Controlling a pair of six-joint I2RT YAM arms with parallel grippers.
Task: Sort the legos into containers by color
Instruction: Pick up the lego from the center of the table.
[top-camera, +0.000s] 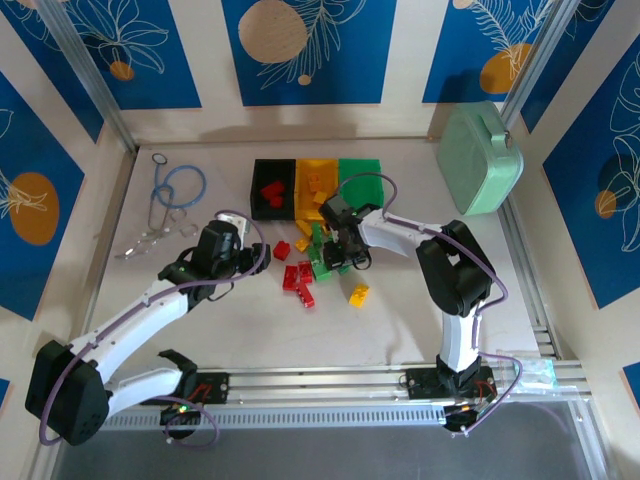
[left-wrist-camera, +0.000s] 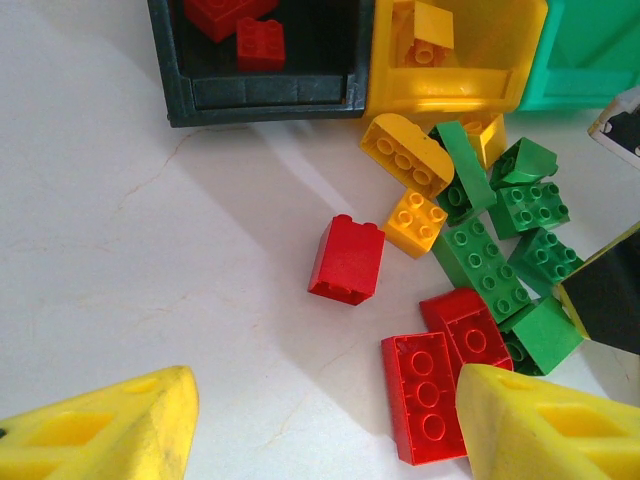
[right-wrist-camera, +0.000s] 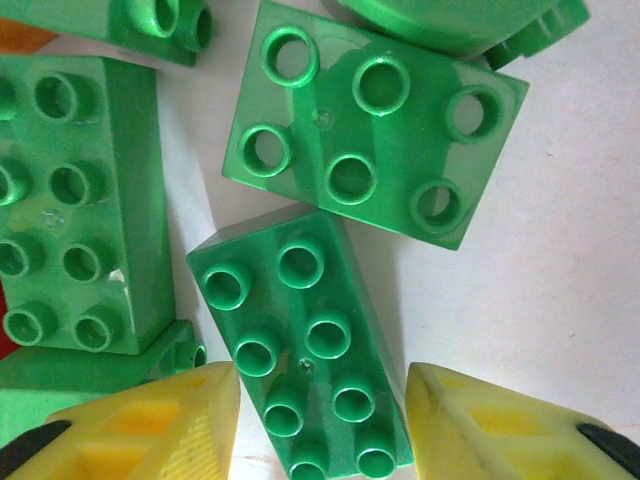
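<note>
Far left on the white surface (top-camera: 260, 330): a stethoscope (top-camera: 178, 188) with blue tubing. Beside its lower end, a small metal instrument (top-camera: 140, 243), too small to identify.

Next along, the left tool (left-wrist-camera: 327, 390), hanging over the surface at the left edge of the loose pile. Released: yellow fingers (left-wrist-camera: 100, 430) wide apart, with only bare surface and the corner of a flat red brick (left-wrist-camera: 425, 400) between them. A second flat red brick (left-wrist-camera: 467, 325) touching that one. An upright red brick (left-wrist-camera: 347, 260) standing apart, up and to the left of both.

At the back, three bins in a row, side walls touching. On the left, the black bin (top-camera: 274, 213) with red bricks (top-camera: 270, 188) inside. In the middle, the yellow bin (top-camera: 316, 166) holding yellow bricks (top-camera: 318, 182). On the right, the green bin (top-camera: 360, 168).

In front of the yellow bin, a rounded yellow brick (left-wrist-camera: 405, 152) and a small yellow brick (left-wrist-camera: 416, 222). Then a heap of green bricks (left-wrist-camera: 480, 255) lying against one another.

Down over that heap, the right tool (right-wrist-camera: 320, 400), one finger on each side of a long green brick (right-wrist-camera: 300, 330) lying flat, studs up. Close on both sides, with a thin sliver of surface showing by the right finger. Not clenched on it. More green bricks touching or just beside that one.

Nearer the arms, a single yellow brick (top-camera: 358, 293) lying apart from the heap.

Far right, at the rear corner, a mint-green case (top-camera: 480, 160), apart from the bins.
</note>
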